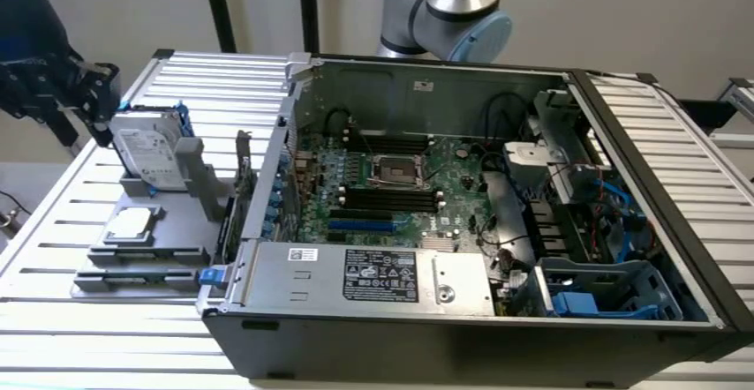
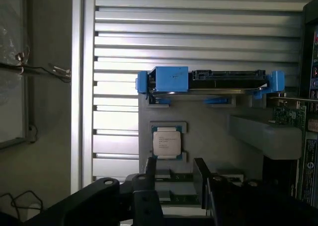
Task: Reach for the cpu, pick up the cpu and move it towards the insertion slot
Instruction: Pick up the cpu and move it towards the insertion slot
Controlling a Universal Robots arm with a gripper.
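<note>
The cpu (image 1: 132, 223) (image 2: 166, 142), a small silver square chip, lies flat in a recess of a grey holder (image 1: 177, 231) on the slatted table, at the exterior view's left. My gripper (image 2: 176, 175) hangs above the holder, a short way off the chip and clear of it. Its two dark fingers (image 2: 150, 172) stand apart with nothing between them. In the exterior view the gripper (image 1: 88, 99) is high at the far left, behind the holder. The insertion slot (image 1: 395, 171), a silver-framed square socket, sits on the motherboard inside the open computer case (image 1: 471, 319).
An upright hard drive (image 1: 154, 153) (image 2: 208, 81) in a blue frame stands on the holder just beyond the chip. Black memory slots (image 1: 389, 198) flank the socket. The case wall (image 1: 265, 196) rises between holder and motherboard. Cables and a blue drive cage (image 1: 601, 288) fill the case's right.
</note>
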